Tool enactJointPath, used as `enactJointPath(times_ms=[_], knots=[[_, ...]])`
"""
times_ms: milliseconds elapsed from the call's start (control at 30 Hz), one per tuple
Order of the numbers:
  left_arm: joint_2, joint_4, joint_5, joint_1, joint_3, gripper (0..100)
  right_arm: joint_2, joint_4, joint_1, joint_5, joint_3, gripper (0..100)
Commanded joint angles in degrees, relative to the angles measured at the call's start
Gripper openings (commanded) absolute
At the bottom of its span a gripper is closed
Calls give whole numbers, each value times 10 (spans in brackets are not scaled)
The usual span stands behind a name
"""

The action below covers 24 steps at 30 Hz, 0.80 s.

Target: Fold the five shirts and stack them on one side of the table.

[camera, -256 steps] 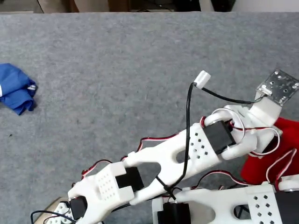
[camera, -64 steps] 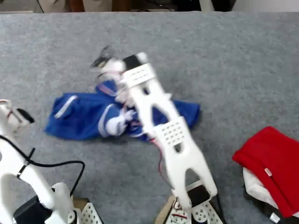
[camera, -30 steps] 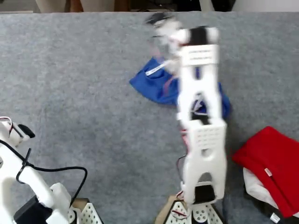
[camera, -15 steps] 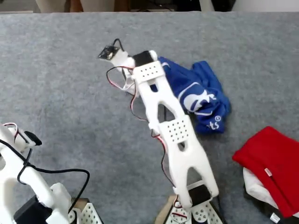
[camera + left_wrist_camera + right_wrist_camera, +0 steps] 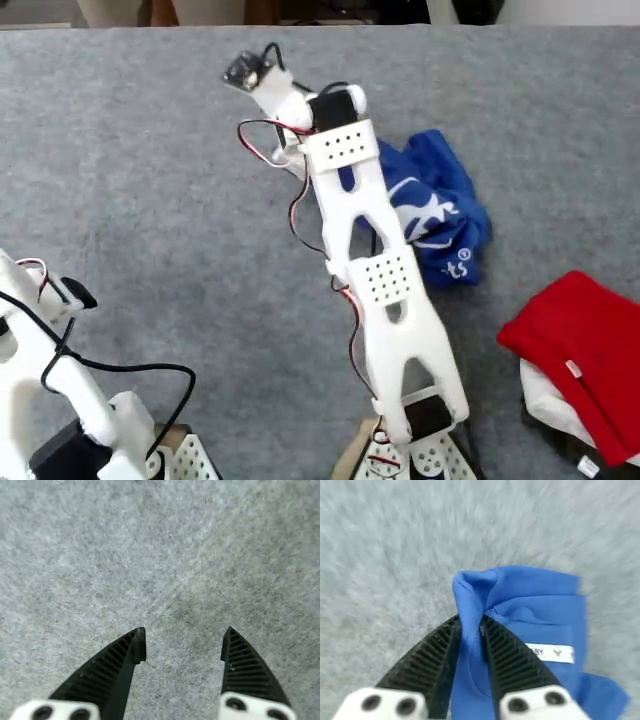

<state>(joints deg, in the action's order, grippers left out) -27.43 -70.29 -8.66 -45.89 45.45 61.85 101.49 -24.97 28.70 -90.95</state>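
Observation:
A crumpled blue shirt (image 5: 440, 215) with white print lies right of the table's middle. My right arm (image 5: 345, 170) stretches from the near edge across it, and its wrist sits past the shirt's far-left edge. In the right wrist view my right gripper (image 5: 470, 625) is shut on a raised fold of the blue shirt (image 5: 530, 605), whose white label faces up. A folded red shirt (image 5: 580, 350) lies at the near right on a white garment (image 5: 545, 395). My left gripper (image 5: 182, 640) stands open over bare grey felt, holding nothing.
The grey felt table (image 5: 150, 200) stretches to the far edge. My left arm (image 5: 40, 360) stands at the near left corner with a black cable looping from it. The red and white pile sits close to the right edge.
The right arm has carried the blue shirt from the table's left to right of the middle. In the last half second its wrist shifted slightly farther and to the right, tugging the shirt's edge.

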Motion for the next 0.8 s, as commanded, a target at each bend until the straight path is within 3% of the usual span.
enactJointPath(times_ms=[0, 233, 467, 567, 767], knots=[[-7, 5, -1, 3, -4, 250, -152, 10, -53, -7, 22, 5], [-7, 5, 1, 2, -4, 250, -402, -22, -176, -4, 133, 5], [-7, 5, 2, 4, -4, 250, -556, -143, -218, -7, 197, 5], [-7, 5, 3, 5, -4, 250, -560, -190, -186, -6, 246, 5], [-7, 5, 3, 5, -4, 250, -451, -309, -29, -7, 411, 5]])
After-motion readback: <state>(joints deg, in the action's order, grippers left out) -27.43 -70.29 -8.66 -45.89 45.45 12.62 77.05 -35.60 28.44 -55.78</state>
